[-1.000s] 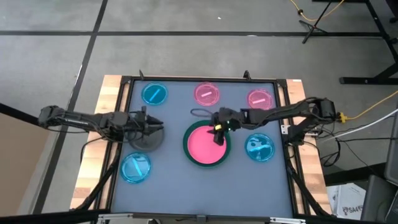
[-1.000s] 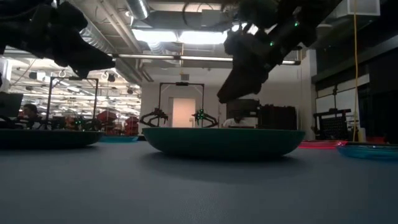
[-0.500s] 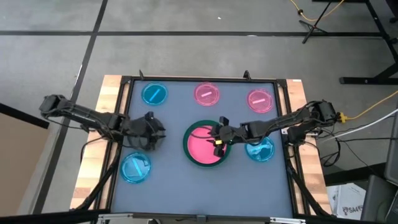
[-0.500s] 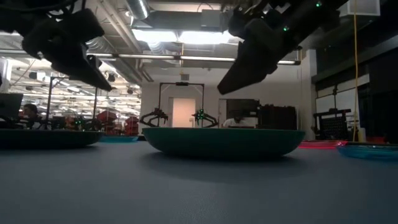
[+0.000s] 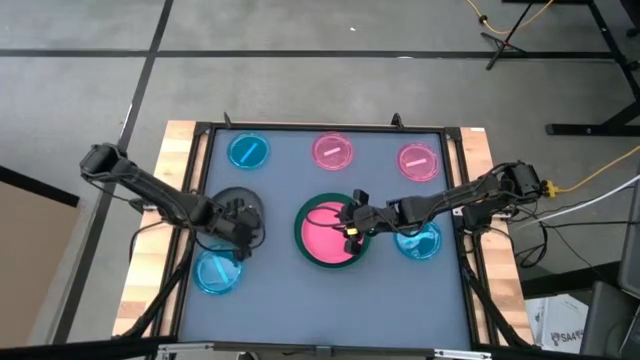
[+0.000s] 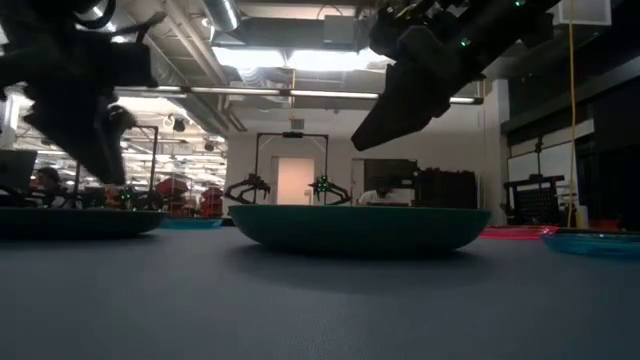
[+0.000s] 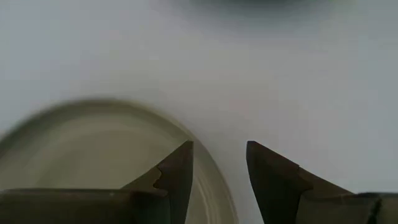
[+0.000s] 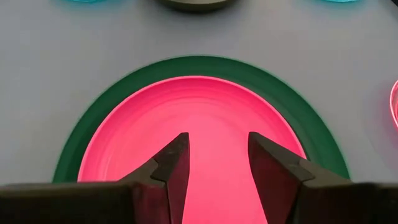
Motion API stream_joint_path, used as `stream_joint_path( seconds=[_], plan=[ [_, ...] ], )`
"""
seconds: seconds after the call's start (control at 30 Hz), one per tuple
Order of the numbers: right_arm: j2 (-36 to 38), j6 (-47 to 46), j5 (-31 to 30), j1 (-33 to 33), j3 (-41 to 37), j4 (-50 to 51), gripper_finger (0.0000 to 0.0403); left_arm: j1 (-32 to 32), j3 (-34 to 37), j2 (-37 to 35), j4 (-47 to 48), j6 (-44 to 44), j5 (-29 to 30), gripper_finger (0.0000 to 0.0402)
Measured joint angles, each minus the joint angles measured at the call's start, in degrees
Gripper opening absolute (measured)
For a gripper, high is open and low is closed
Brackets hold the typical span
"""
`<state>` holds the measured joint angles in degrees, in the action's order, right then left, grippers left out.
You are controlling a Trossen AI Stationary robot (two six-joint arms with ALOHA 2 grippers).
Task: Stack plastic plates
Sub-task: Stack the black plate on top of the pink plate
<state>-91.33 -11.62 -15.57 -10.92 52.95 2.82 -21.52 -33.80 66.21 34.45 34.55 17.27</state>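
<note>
- Overhead, my right gripper (image 5: 349,222) hovers, parted and empty, above the hot pink plate (image 5: 330,234) nested in the green plate (image 5: 309,211).
- Only my left gripper (image 7: 219,163), parted, empty, reveals a pale plate (image 7: 87,149).
- Grey table (image 5: 280,300); workshop behind.

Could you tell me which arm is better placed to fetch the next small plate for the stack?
Probably the left. The left gripper hangs open right by the near-left blue plate. The right gripper is open over the pink plate already lying in the green plate, with nothing to take.
</note>
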Motion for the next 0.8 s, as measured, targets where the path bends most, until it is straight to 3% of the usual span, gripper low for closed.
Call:
stream_joint_path(
  seconds=[0.63, 0.8],
  plan=[
    [-0.02, 0.13, -0.02, 0.02, -0.15, 0.27, 0.0154, -1.76, 0.0, 12.32, 0.86, 2.88, 1.23, 0.0143],
    [-0.02, 0.13, -0.02, 0.02, -0.15, 0.27, 0.0154, -1.81, -0.22, 14.5, 0.84, 1.5, 1.98, 0.0119]
  ],
)
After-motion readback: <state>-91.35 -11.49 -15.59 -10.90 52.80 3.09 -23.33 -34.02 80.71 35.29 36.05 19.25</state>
